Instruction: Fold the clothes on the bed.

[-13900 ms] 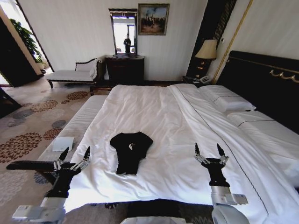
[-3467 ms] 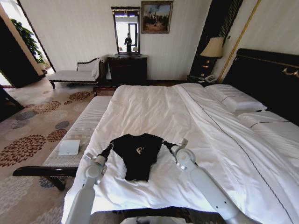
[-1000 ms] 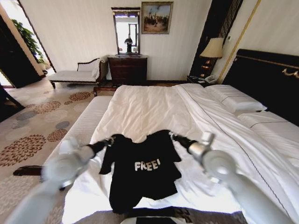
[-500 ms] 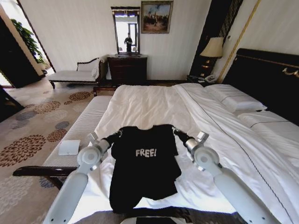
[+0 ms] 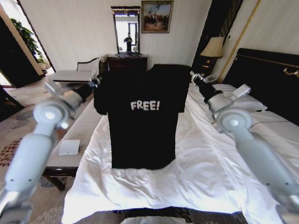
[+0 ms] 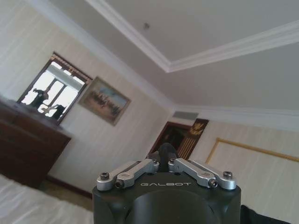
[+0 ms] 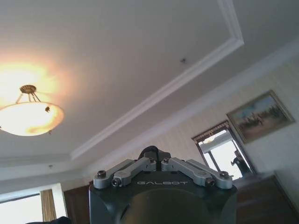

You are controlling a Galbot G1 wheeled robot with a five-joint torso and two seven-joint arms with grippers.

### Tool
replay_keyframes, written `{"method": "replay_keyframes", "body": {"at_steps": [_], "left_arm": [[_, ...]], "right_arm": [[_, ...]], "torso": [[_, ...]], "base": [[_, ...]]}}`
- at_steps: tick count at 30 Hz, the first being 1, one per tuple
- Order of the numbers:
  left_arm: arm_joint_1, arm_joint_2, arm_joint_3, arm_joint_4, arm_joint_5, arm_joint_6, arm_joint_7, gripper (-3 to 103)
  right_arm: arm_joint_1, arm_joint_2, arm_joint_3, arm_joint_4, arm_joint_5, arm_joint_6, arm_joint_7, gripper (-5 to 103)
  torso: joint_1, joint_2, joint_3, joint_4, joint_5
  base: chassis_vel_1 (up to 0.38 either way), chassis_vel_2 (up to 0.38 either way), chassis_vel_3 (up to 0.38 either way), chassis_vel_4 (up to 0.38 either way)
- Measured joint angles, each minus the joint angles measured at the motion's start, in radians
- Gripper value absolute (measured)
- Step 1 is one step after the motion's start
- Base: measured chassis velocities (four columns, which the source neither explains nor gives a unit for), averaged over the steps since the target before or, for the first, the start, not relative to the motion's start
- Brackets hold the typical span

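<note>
The black T-shirt hangs spread in the air above the bed, chest side toward the head camera, with the pale "FREE!" lettering readable. The left gripper has its jaws clamped on the shirt's left shoulder, and the right gripper has its jaws clamped on the right shoulder, both raised high with the cloth stretched between them. The sleeves droop just below each grip. The hem hangs close above the white duvet near the bed's foot edge; whether it touches is unclear.
</note>
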Motion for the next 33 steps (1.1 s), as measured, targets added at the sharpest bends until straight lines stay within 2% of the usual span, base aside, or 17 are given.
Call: {"method": "replay_keyframes", "body": {"at_steps": [2,6,10,11,14,16,17,19,21,22,26,27,30,33], "left_arm": [[-0.040,0.022,-0.002,-0.016,-0.038,-0.006,-0.003,2],[-0.008,0.063,-0.059,-0.078,-0.085,-0.011,-0.002,2],[0.205,0.120,-0.208,-0.212,-0.109,-0.015,0.007,2],[0.205,0.120,-0.208,-0.212,-0.109,-0.015,0.007,2],[0.415,0.114,-0.340,-0.350,-0.107,-0.017,0.005,2],[0.499,0.100,-0.408,-0.409,-0.112,-0.017,-0.001,2],[0.499,0.100,-0.408,-0.409,-0.112,-0.017,-0.001,2],[0.550,0.098,-0.471,-0.456,-0.143,-0.017,-0.006,2],[0.580,0.117,-0.553,-0.499,-0.211,-0.018,-0.008,2],[0.580,0.117,-0.553,-0.499,-0.211,-0.018,-0.008,2],[0.568,0.209,-0.754,-0.553,-0.379,-0.029,-0.012,2],[0.568,0.209,-0.754,-0.553,-0.379,-0.029,-0.012,2],[0.528,0.284,-0.830,-0.546,-0.452,-0.047,-0.005,2],[0.517,0.300,-0.826,-0.528,-0.465,-0.046,0.001,2]], "right_arm": [[0.069,-0.022,-0.005,0.019,0.028,0.001,-0.006,0],[0.058,-0.061,0.042,0.069,0.030,0.004,-0.033,0],[-0.125,-0.116,0.126,0.162,-0.038,0.026,-0.070,0],[-0.125,-0.116,0.126,0.162,-0.038,0.026,-0.070,0],[-0.251,-0.111,0.171,0.238,-0.070,0.029,-0.024,0],[-0.304,-0.097,0.187,0.278,-0.085,0.021,0.015,0],[-0.304,-0.097,0.187,0.278,-0.085,0.021,0.015,0],[-0.358,-0.088,0.224,0.323,-0.086,0.004,0.043,0],[-0.421,-0.091,0.301,0.389,-0.062,-0.015,0.055,0],[-0.421,-0.091,0.301,0.389,-0.062,-0.015,0.055,0],[-0.447,-0.137,0.494,0.503,0.080,-0.059,0.084,0],[-0.447,-0.137,0.494,0.503,0.080,-0.059,0.084,0],[-0.389,-0.184,0.583,0.512,0.181,-0.093,0.094,0],[-0.364,-0.200,0.599,0.512,0.220,-0.128,0.120,0]], "torso": [[0.000,0.000,0.000,-0.0001,-0.0002],[0.000,0.000,0.000,0.0003,-0.0003],[-0.001,0.000,0.000,-0.0001,0.0005],[-0.001,0.000,0.000,-0.0001,0.0005],[-0.001,0.000,0.000,0.0002,-0.0003],[-0.001,0.000,0.000,0.0005,-0.0003],[-0.001,0.000,0.000,0.0005,-0.0003],[0.000,0.000,0.000,0.0004,-0.0001],[0.000,0.000,0.000,0.0000,0.0000],[0.000,0.000,0.000,0.0000,0.0000],[-0.001,0.000,0.000,-0.0001,-0.0001],[-0.001,0.000,0.000,-0.0001,-0.0001],[-0.001,0.000,-0.001,0.0002,-0.0001],[-0.001,0.000,-0.001,0.0001,0.0000]], "base": [[0.000,0.000,0.000,0.000],[0.000,0.000,0.000,0.000],[0.000,0.000,0.000,0.000],[0.000,0.000,0.000,0.000],[0.000,0.000,0.000,0.000],[0.000,0.000,0.000,0.000],[0.000,0.000,0.000,0.000],[0.000,0.000,0.000,0.000],[0.000,0.000,0.000,0.000],[0.000,0.000,0.000,0.000],[0.000,0.000,0.000,0.000],[0.000,0.000,0.000,0.000],[0.000,0.000,0.000,0.000],[0.000,0.000,0.000,0.000]]}}
